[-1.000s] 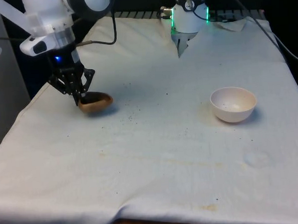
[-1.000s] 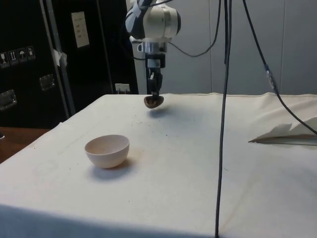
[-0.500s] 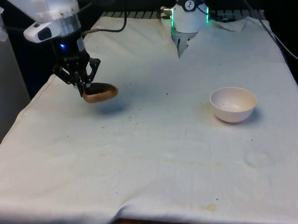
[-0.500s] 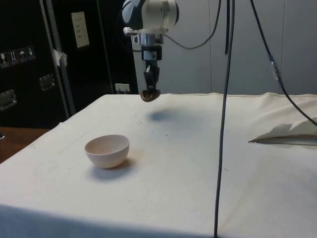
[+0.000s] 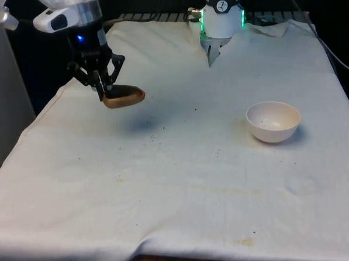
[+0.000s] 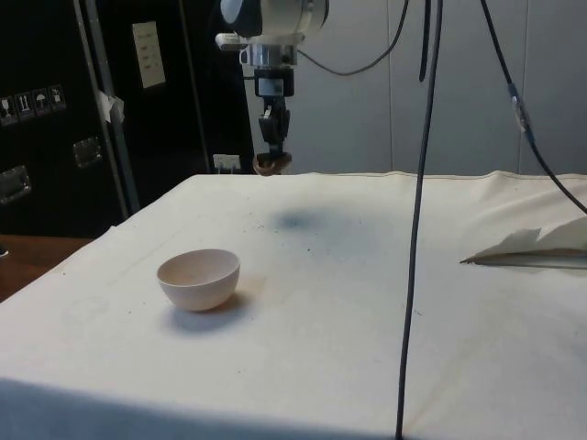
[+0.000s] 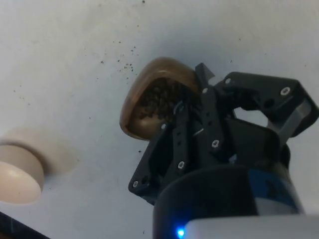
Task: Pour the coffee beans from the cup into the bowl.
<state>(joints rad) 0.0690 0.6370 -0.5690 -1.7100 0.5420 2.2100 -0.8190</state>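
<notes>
Your gripper (image 5: 109, 94) pinches the rim of a shallow, smooth brown cup (image 5: 124, 97) heaped with dark coffee beans (image 7: 159, 99). You've raised it higher than a second ago, well clear of the white cloth (image 5: 183, 177). The round, matte cream bowl (image 5: 273, 121) sits well apart toward the front view's right, with dark crumbs (image 5: 154, 133) scattered between them.

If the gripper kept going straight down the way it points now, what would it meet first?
The white cloth, probably. The gripper, shut on the brown cup of beans, hangs above bare cloth where its shadow falls; the bowl sits well aside.
</notes>
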